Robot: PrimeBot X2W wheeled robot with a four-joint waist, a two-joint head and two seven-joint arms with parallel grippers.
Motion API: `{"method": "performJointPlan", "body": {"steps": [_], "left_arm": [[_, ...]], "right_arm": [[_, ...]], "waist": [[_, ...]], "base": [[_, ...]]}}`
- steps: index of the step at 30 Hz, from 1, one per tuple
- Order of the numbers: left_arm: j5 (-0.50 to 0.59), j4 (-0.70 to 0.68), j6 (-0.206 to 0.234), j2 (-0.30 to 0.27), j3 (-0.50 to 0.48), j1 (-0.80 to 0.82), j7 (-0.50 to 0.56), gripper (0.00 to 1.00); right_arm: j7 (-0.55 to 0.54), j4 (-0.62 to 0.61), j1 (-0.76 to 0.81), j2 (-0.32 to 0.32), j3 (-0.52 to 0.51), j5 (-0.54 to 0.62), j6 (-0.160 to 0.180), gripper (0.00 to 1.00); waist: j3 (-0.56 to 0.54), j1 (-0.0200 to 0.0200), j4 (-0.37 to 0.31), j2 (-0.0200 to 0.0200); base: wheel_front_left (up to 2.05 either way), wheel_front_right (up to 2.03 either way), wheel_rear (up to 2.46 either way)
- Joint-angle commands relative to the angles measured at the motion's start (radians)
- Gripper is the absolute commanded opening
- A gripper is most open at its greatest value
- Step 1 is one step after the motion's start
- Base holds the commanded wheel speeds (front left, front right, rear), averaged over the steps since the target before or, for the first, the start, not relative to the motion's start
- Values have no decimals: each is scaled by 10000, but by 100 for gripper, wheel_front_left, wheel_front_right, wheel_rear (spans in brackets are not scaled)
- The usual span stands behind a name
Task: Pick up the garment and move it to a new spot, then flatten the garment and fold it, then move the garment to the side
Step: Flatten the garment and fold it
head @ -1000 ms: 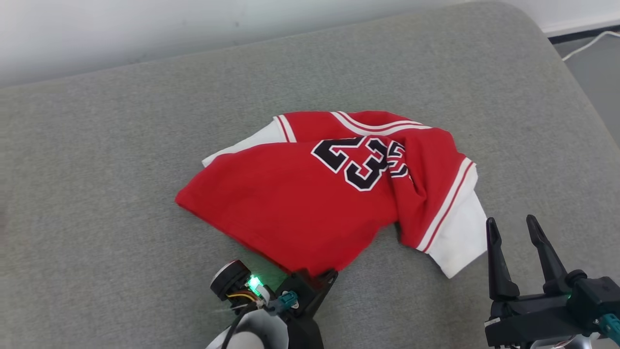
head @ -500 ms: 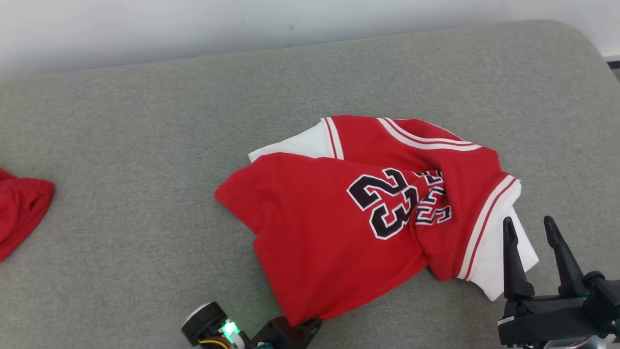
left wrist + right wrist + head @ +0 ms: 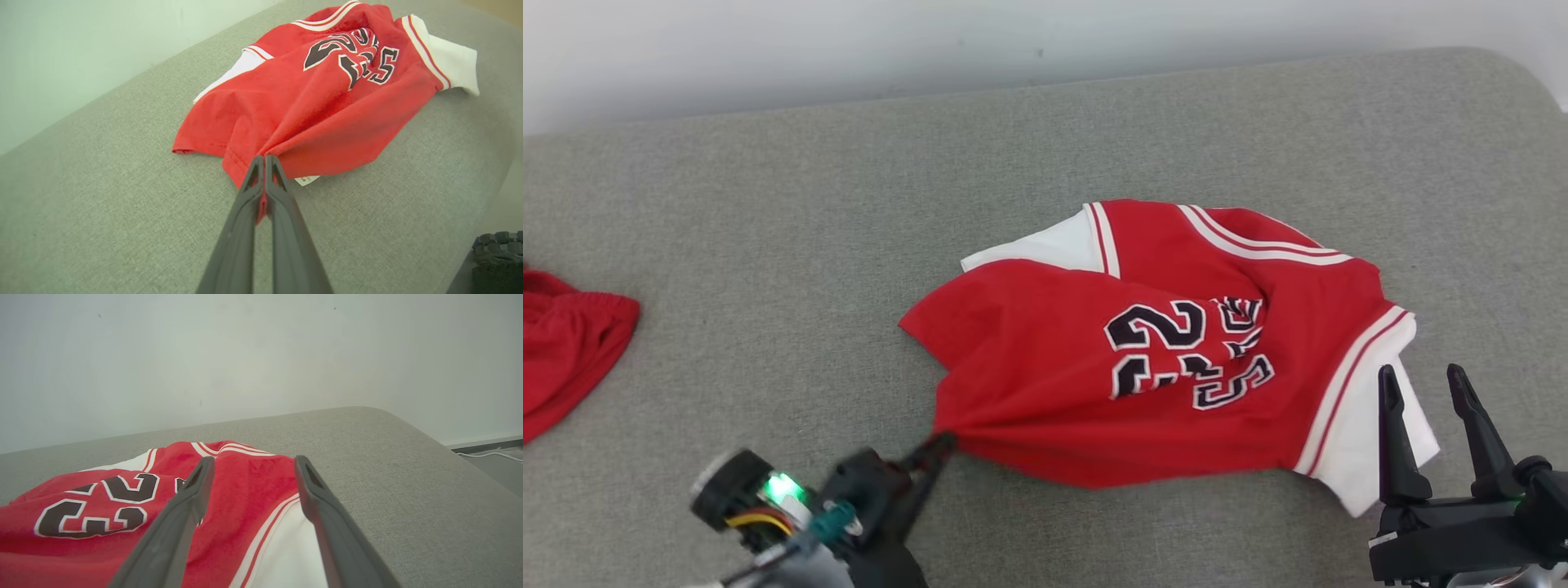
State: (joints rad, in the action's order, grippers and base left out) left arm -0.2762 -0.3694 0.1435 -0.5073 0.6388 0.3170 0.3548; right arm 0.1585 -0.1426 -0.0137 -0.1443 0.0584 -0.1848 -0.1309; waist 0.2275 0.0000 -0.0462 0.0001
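Black left tool (image 3: 944,444), green light (image 3: 783,487), yellow cable (image 3: 760,519), teal connector (image 3: 833,516)

Grey fabric cushion (image 3: 768,204) under a red jersey (image 3: 1045,359) (another red garment (image 3: 564,351) far left)

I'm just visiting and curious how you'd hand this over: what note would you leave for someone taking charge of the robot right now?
Left gripper: shut on the red jersey's near edge, cloth bunched there.
Right gripper: open, empty, near the white sleeve.
Jersey lies crumpled on the grey cushion.
Done: grasp. Left: move, flatten, fold, set aside.
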Motion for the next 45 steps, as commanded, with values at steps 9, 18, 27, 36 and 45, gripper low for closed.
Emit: {"method": "performJointPlan", "body": {"steps": [9, 18, 27, 36, 45], "left_arm": [[-1129, 1273, -205, 268, -908, 1087, -263, 0], [-2172, 4372, -1144, 1430, -1224, 2738, -1314, 0], [-3085, 7489, -2583, 2062, -795, 4487, -1861, 0], [-4338, 9315, -2729, 2174, 264, 5824, -2815, 100], [-4738, 10534, -2457, 2255, -1, 5874, -4491, 100]], "right_arm": [[-79, -12, -61, -51, 75, -206, 3, 100], [-64, 161, -244, -97, 171, -373, 3, 100], [-36, 247, -449, -119, 229, -467, 3, 100], [97, 484, -618, -94, 370, -584, 3, 100], [144, 604, -446, -18, 311, -623, 3, 100]], "waist": [[12, 0, -272, -1], [156, 0, -594, -1], [350, 0, -654, -1], [403, 0, -711, -1], [115, 0, -536, -1]], "base": [[0, 0, 0], [0, 0, 0], [0, 0, 0], [0, 0, 0], [0, 0, 0]]}}
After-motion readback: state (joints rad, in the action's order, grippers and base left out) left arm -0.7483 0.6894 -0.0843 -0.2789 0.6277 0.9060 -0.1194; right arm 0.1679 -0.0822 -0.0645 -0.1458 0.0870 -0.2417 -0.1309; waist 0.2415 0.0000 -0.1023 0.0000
